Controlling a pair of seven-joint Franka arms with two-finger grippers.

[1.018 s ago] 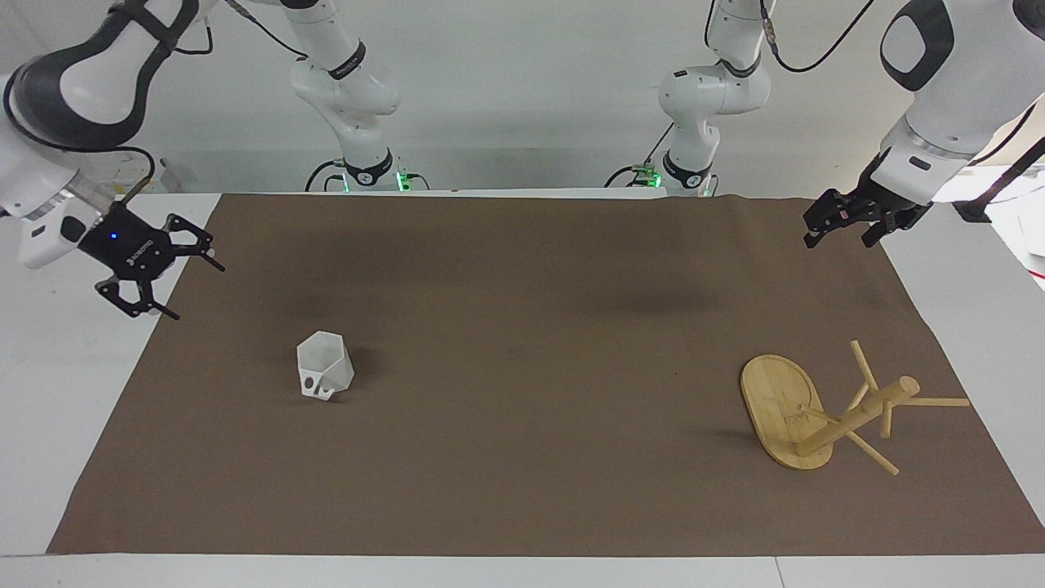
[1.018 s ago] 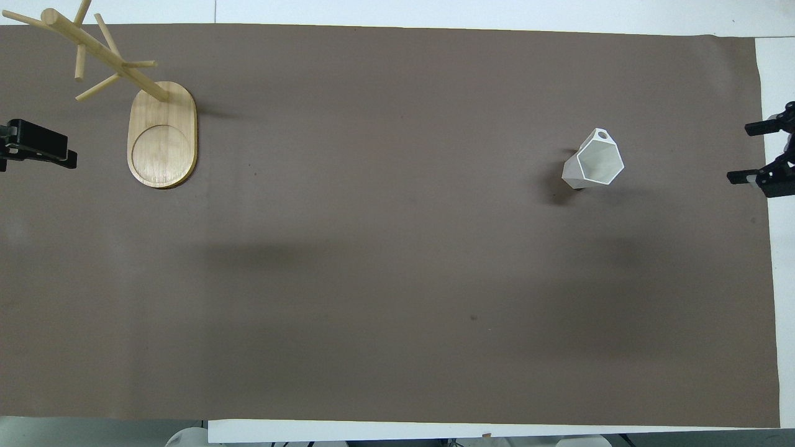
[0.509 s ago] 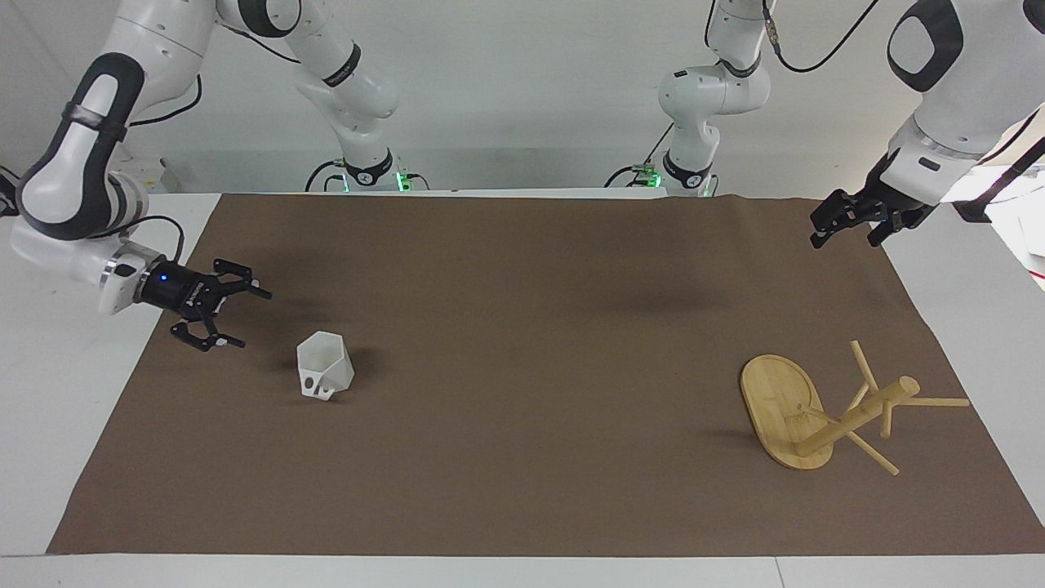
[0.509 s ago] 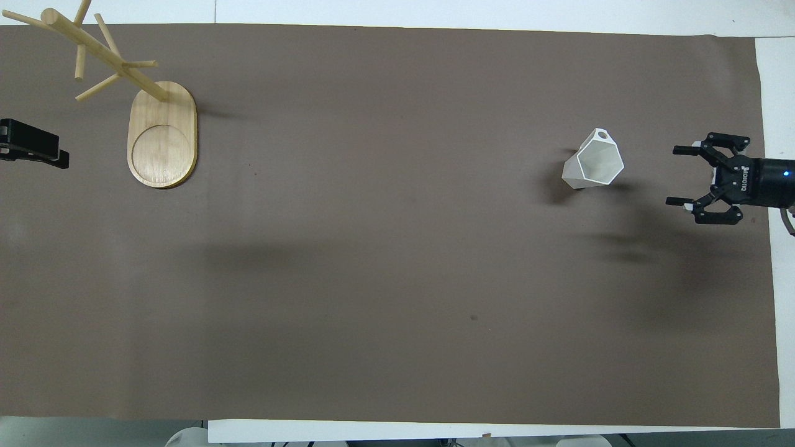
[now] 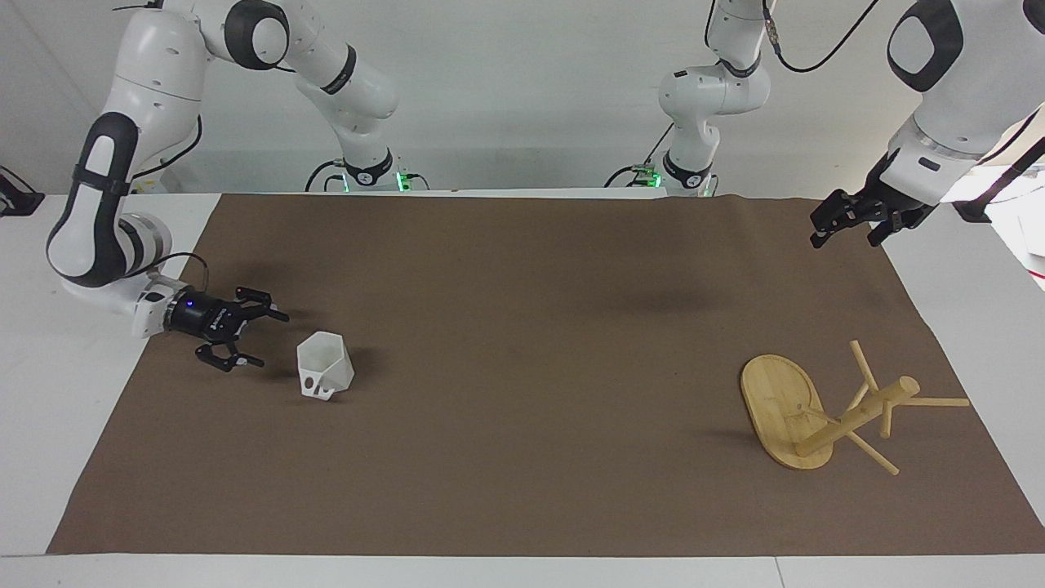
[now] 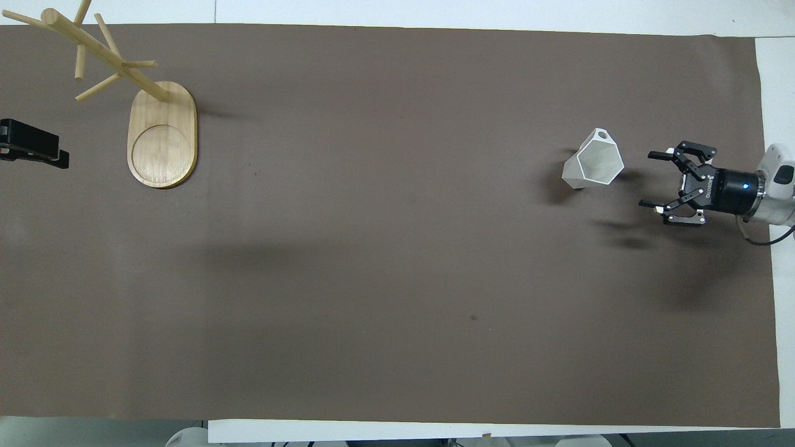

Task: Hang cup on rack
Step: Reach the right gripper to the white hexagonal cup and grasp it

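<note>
Brown cloth (image 5: 522, 367) covers most of the white tabletop (image 5: 49, 392); both arms and both task things are in sight on it.

Right claw (image 5: 260, 337): low over the cloth at the right arm's end, lying nearly level, fingers spread wide and aimed at the cup. Nothing between the fingers. A narrow strip of bare cloth separates the fingertips from the cup.

Cup (image 5: 324, 365): white, faceted, hexagonal rim. It sits on the cloth just in front of the right claw's open fingers, upright, so the mouth shows from above. Its angular handle with the round hole points away from the robots. In the overhead view the cup (image 6: 594, 159) lies a little farther from the robots than the right claw (image 6: 652, 179).

Rack (image 5: 824, 412): light bamboo, oval base flat on the cloth, post and thin pegs rising from the base end farther from the robots. It stands at the left arm's end, under and forward of the left claw, well apart from it.

Left claw (image 5: 845, 226): raised over the cloth's corner by the left arm's end, fingers spread, empty, waiting.
</note>
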